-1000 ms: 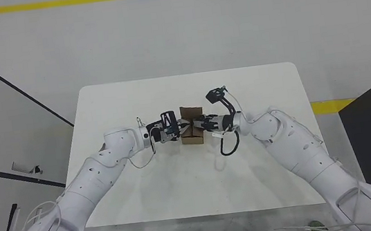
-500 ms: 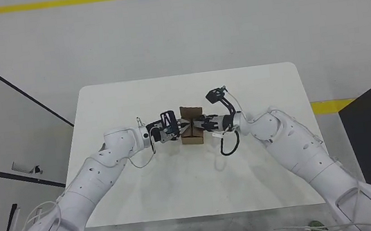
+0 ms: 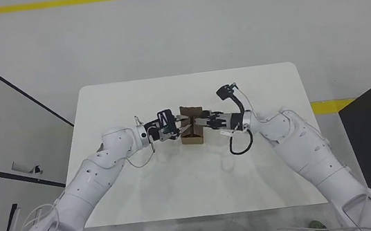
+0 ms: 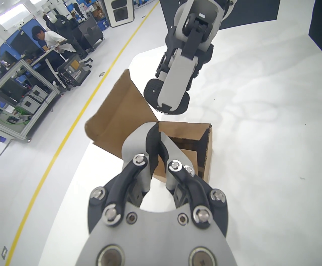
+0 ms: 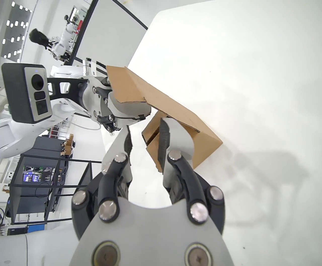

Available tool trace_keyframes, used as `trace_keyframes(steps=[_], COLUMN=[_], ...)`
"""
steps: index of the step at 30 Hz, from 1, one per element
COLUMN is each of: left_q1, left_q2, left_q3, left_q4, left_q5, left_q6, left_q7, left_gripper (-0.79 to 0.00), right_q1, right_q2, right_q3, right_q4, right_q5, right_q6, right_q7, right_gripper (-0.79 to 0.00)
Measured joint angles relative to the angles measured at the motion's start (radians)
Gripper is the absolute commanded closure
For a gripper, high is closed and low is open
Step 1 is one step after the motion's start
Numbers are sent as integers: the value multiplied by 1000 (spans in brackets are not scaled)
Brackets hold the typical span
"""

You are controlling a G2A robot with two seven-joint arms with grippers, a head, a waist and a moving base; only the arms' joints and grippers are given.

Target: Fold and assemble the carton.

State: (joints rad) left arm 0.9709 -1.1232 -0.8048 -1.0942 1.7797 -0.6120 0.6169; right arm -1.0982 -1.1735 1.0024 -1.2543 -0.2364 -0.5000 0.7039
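Mid-fold: releasing carton (image 3: 190, 125) from left gripper (image 4: 154, 131), straddling its end with open right gripper (image 5: 146, 131); likely needing inward push.

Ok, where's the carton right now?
In the top view the carton stands mid-way across the table, directly between the left gripper and the right gripper.

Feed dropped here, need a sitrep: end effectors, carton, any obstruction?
Left end effector slightly open on carton rim. Right end effector open over opposite side. One flap raised, top open; no obstruction seen.
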Motion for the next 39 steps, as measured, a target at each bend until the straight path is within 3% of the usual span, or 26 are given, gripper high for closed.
trace_keyframes(steps=[12,23,31,39], left_q1=[44,63,153,157], left_q2=[32,34,64,66], left_q3=[-32,-42,-115,-117], left_q4=[-172,-178,-184,-186], left_q5=[75,49,-16,-14], left_q6=[-63,-55,-80,-85], left_q7=[13,-4,91,102], left_gripper=[-785,-785,-785,-785], right_q1=[-135,-140,-101,-98], right_q2=[56,55,58,58], right_q3=[186,183,200,201], right_q4=[-102,-94,-20,-15], right_q5=[196,229,407,421], right_q6=[-100,-101,-116,-115], right_q7=[101,89,171,172], right_gripper=[-785,-785,-785,-785])
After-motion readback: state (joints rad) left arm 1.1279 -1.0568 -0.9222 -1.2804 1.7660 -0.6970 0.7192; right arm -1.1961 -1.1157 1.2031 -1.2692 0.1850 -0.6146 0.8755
